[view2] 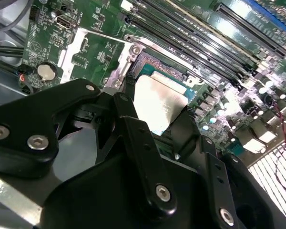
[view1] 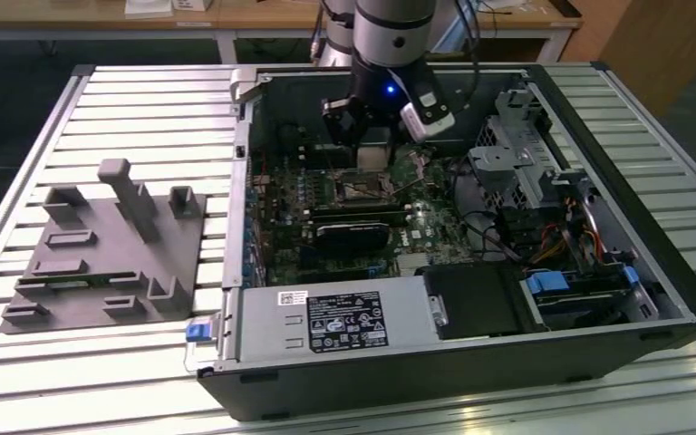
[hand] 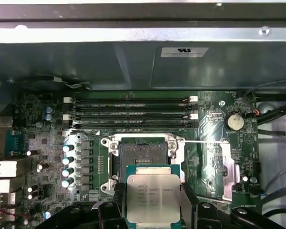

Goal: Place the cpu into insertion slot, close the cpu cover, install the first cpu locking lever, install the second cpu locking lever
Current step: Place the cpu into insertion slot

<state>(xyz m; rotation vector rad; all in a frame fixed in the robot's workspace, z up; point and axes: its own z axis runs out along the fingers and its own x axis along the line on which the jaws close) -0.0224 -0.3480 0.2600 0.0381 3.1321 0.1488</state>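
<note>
A robot arm's gripper [hand: 153,206] has its two fingers [hand: 118,202] closed part-way, clamped on opposite edges of the cpu [hand: 153,196], metal top facing the first wrist view. The chip hangs inside an open computer case [view1: 469,362], raised over the insertion slot [hand: 142,157] at the slot's edge farthest from the memory slots [hand: 131,109]. The slot's dark centre lies bare. Beside the slot, the cpu cover [hand: 227,167] is swung open, tilted up off the green board.
</note>
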